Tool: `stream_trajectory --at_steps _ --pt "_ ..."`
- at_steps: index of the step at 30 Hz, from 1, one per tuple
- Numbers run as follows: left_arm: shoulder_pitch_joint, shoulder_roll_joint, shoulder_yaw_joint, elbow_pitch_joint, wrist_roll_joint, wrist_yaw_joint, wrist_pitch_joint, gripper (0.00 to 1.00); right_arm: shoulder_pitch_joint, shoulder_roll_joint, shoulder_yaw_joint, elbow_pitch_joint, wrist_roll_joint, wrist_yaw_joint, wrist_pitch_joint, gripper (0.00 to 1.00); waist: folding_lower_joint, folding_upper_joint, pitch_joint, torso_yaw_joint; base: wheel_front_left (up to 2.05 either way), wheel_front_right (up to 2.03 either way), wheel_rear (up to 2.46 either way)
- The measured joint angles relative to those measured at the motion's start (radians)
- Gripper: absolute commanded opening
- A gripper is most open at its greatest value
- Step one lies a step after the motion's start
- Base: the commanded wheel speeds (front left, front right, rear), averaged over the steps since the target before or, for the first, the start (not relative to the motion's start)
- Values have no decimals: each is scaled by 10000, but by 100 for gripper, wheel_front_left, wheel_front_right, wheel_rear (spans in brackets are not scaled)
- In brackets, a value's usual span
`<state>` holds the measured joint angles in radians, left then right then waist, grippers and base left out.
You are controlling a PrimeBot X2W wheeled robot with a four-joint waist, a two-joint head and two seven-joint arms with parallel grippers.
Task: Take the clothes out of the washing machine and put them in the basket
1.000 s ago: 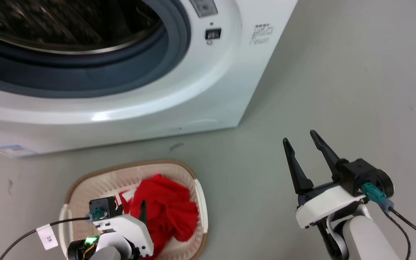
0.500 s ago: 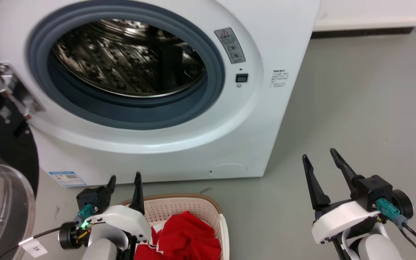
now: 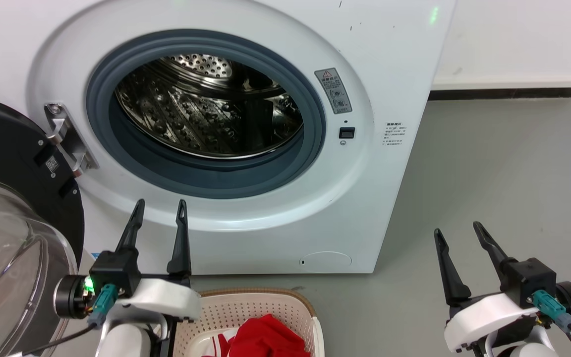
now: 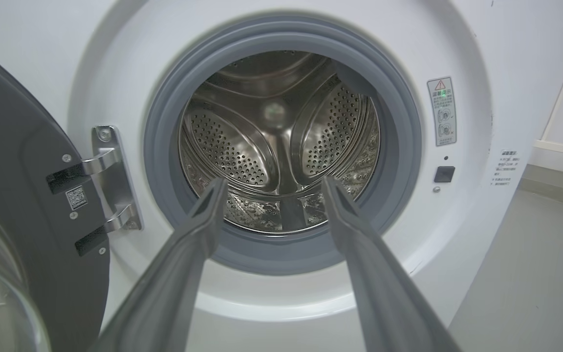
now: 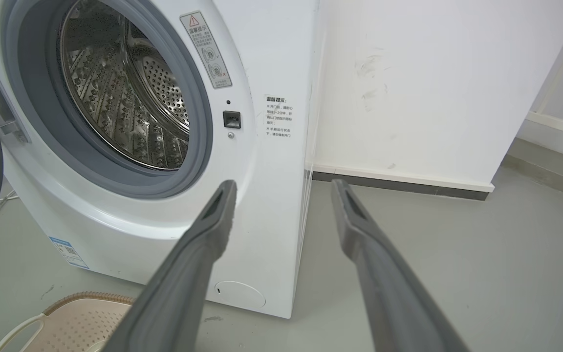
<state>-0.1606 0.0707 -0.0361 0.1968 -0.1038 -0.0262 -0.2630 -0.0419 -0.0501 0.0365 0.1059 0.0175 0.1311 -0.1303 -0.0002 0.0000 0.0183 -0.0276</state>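
Note:
The white washing machine stands open; its steel drum shows no cloth inside. The drum looks bare in the left wrist view too. Red clothes lie in the cream basket on the floor at the bottom of the head view. My left gripper is open, raised above the basket's left side, fingers pointing at the machine's front below the opening. My right gripper is open over the grey floor to the right of the machine, holding nothing. The basket also shows in the right wrist view.
The black-rimmed glass door hangs open at the left, close beside my left arm. A white wall with a dark skirting strip runs behind the machine on the right. Grey floor stretches right of the machine.
The head camera has tilted upward, bringing the whole drum opening into view. My left gripper has risen from inside the basket, leaving the red clothes there. The right gripper stays open.

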Motion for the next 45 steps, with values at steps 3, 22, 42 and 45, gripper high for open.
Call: stream_trajectory --at_steps 3,22,42,45 --pt "324 4 -4 -201 61 8 0 100 195 0 -61 -123 -36 0 102 100 0 0 -169 -28 0 0 0" --pt "945 -12 180 -23 10 104 0 100 543 0 63 -428 -12 0 311 100 1 0 -398 -255 0 0 0" --pt "1161 -109 339 297 -729 69 330 0 861 0 123 -174 729 0 345 0 2 0 -360 -232 0 0 0" --pt "1158 -107 412 322 -1350 -2 495 0 854 -21 98 -111 1444 0 431 0 3 0 -356 -219 0 0 0"
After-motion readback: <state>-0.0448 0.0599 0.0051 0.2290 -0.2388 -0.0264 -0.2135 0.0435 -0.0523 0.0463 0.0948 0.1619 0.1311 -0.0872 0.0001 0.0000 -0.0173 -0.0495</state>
